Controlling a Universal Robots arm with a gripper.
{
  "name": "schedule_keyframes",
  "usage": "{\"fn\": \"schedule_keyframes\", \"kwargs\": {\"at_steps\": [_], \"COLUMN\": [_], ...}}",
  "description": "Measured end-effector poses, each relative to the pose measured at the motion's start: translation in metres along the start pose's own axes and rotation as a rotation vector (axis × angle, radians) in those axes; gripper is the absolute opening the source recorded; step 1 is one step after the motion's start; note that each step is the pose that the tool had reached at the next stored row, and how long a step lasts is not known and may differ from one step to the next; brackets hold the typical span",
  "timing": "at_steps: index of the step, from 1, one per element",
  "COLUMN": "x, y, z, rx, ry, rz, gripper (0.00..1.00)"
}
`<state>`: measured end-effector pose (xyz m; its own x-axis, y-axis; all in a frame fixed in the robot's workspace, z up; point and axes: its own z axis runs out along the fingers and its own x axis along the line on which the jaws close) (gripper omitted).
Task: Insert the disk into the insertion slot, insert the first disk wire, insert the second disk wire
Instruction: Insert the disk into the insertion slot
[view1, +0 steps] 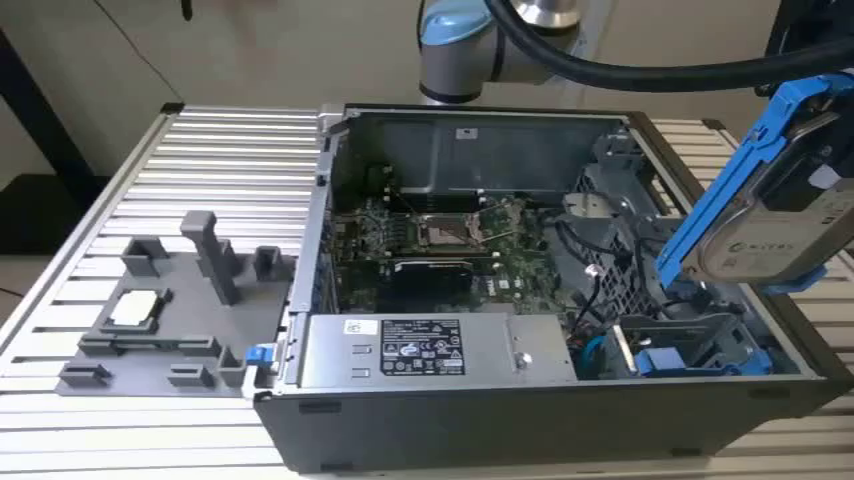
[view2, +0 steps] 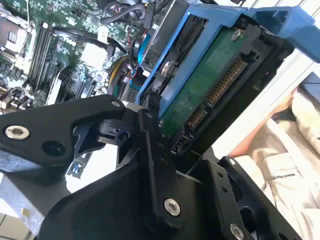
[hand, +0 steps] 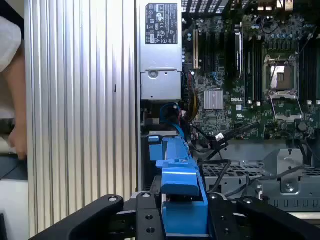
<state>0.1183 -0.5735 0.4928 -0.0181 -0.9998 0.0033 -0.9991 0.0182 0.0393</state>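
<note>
Gripper (hand: 182, 217): jaws clenched on the blue carrier of the disk (view2: 212, 82).
Disk (view1: 767, 215): tilted on edge at the exterior view's right edge, above the drive cage (view1: 667, 335).
Computer case (view1: 400, 420): open on the counter (view1: 200, 150), holding motherboard (view1: 441, 235), power supply (view1: 414, 350), cables (view1: 577, 245).

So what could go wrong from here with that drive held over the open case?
The disk hangs tilted in the claw, so it may meet the bay edge askew and jam. Loose black cables lie inside the case and could snag the blue frame.
</note>
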Motion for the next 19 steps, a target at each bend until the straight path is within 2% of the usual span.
{"fn": "schedule_keyframes", "kwargs": {"at_steps": [8,19], "x": [-0.0001,-0.0001], "y": [0.0,-0.0004], "z": [0.0011,0.0117], "rx": [0.0,0.0016], "ry": [0.0002,0.0001], "rz": [0.0,-0.003], "gripper": [0.33,0.33]}}
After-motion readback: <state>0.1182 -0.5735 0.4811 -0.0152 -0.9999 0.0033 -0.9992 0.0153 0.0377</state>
